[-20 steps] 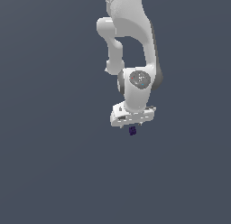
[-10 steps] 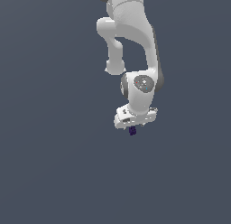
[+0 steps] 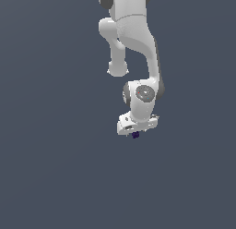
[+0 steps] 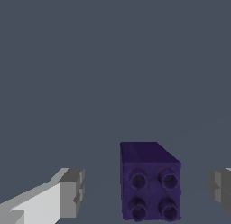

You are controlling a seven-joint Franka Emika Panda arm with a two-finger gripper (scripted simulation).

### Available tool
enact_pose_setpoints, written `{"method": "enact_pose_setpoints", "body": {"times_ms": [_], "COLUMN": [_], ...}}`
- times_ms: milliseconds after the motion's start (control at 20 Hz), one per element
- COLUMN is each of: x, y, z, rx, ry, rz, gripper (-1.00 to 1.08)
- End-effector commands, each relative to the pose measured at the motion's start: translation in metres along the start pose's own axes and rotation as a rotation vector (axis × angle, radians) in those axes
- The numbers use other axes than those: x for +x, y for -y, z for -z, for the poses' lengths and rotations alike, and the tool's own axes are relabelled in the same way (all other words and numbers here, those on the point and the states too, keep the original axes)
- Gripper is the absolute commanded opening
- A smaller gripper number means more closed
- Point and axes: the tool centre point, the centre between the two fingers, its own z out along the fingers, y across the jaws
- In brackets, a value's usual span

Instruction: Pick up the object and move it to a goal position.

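Dark navy-purple studded block (image 4: 150, 181): small, brick-like, four round studs on the face turned toward the wrist camera. Its longer body runs away from that camera; the studded face is roughly square.

Position: the block sits in the gap between the two fingertips (image 4: 67, 193), clear grey floor showing on both sides of it. It is not centred. It lies closer to the fingertip that is cut off at the frame edge than to the fully visible one, though touching neither.

Exterior view: the block (image 3: 135, 135) shows as a tiny dark speck directly under the white gripper (image 3: 137, 131), much smaller than the hand above it. Whether it rests on the floor (image 3: 55, 177) or hangs just off it cannot be read from either view; no shadow or contact line to go on.

Gripper state: jaws spread wide, nothing clamped, daylight on both flanks of the block.

Key relation for the next move, as a judgement: the block is straddled, its flat side faces squared to the pads, so a straight closing should catch it. The offset means one pad would likely meet it first and nudge it sideways before the other arrives.

No goal marker visible in either view.
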Motion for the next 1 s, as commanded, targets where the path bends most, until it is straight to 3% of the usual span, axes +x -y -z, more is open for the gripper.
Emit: {"method": "enact_pose_setpoints", "body": {"times_ms": [0,200,250,950], "x": [0.0004,0.0013,0.0013,-0.0013], "y": [0.0002,0.0001,0.0001,-0.0041], "z": [-0.0085,-0.0126,-0.0126,-0.0094], "rx": [0.000,0.000,0.000,0.000], "ry": [-0.001,-0.001,-0.001,-0.001], "rz": [0.001,0.001,0.001,0.001], "gripper": [1.00,1.00,-1.00,-1.00]}}
